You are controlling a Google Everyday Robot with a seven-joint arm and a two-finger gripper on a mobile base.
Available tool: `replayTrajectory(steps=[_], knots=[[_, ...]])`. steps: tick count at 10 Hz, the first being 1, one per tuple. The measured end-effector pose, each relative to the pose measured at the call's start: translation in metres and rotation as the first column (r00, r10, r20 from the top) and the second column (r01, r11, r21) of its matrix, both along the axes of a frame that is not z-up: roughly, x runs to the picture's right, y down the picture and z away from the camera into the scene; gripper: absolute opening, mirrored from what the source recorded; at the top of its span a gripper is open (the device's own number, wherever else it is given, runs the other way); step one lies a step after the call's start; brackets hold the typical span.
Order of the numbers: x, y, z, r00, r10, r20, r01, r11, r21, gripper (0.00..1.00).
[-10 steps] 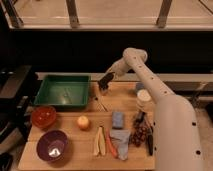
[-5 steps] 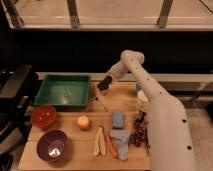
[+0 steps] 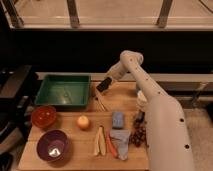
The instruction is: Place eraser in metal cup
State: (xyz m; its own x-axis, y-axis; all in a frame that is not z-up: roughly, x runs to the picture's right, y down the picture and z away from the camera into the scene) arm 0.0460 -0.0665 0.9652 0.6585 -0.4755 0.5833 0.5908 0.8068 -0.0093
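Observation:
My gripper (image 3: 103, 85) hangs at the end of the white arm (image 3: 150, 100), just above the table's back edge and next to the right rim of the green tray (image 3: 64, 91). Its tip is a dark shape. I cannot tell whether that dark shape includes the black eraser. No eraser shows elsewhere on the table. The metal cup does not show; it may be hidden by the arm or the gripper.
On the wooden table are a red bowl (image 3: 44, 116), a purple bowl (image 3: 53, 145), an orange fruit (image 3: 83, 122), a blue-grey block (image 3: 118, 119), a grey cloth (image 3: 121, 138), pale sticks (image 3: 100, 141) and dark grapes (image 3: 137, 135). A white round container (image 3: 141, 94) peeks from behind the arm.
The gripper has dipped slightly and stayed by the tray's right rim. The arm's lower part now covers more of the table's right side.

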Motion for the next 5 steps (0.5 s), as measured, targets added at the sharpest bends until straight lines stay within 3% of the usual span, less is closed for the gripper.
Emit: replayTrajectory(steps=[5], knots=[[0.003,-0.009,-0.013,1.000,0.016,0.015,-0.016,0.9998,0.009,0.75]])
